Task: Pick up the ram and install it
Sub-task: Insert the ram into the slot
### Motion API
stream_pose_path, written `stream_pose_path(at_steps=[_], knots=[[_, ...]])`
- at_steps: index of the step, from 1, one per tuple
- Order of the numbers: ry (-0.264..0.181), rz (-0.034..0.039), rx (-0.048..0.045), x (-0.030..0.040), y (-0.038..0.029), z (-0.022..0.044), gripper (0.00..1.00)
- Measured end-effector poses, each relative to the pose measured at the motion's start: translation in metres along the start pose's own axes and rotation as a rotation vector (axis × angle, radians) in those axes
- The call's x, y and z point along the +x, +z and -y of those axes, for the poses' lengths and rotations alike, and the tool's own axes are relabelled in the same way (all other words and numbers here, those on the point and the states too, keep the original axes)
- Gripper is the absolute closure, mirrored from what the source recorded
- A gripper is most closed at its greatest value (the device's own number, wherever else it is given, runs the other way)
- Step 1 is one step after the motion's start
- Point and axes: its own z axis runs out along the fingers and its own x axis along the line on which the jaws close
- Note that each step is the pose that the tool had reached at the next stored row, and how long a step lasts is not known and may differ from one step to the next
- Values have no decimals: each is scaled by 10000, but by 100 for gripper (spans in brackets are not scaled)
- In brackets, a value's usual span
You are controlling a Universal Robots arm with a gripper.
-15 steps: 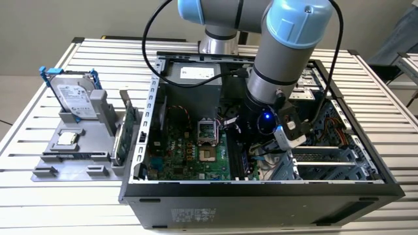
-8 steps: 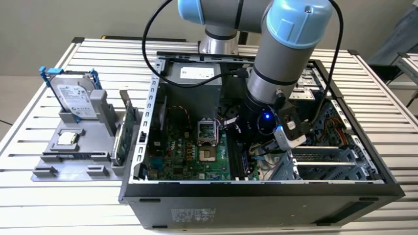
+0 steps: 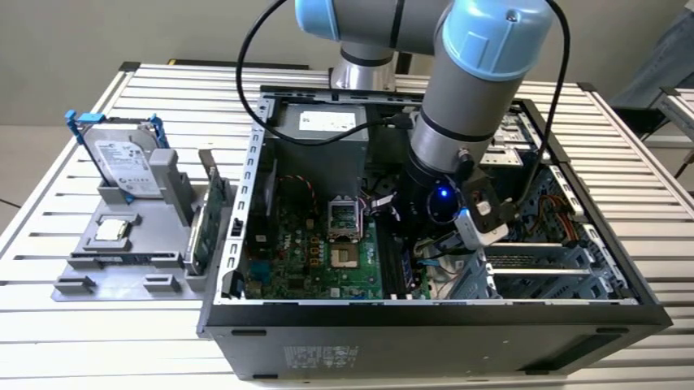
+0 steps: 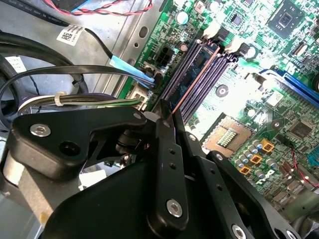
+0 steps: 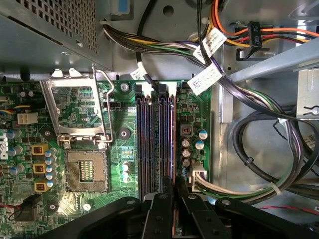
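While reaching down into the case (image 3: 434, 313), gripper (image 4: 167, 119) poised over memory slots (image 5: 155, 139); jaws clamped on ram (image 4: 192, 82) (thin edge seen in second wrist view).

Hard drive (image 3: 122, 162); open computer case (image 3: 434, 321)

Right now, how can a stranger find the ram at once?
Look inside the open computer case, at the dark memory slots beside the CPU socket. The ram is the thin strip standing edge-on over them, pinched by the gripper.
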Motion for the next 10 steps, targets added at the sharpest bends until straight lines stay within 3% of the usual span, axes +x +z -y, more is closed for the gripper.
stream_pose_path(at_steps=[10], knots=[[-13,1,0,-13,18,-1,100]])
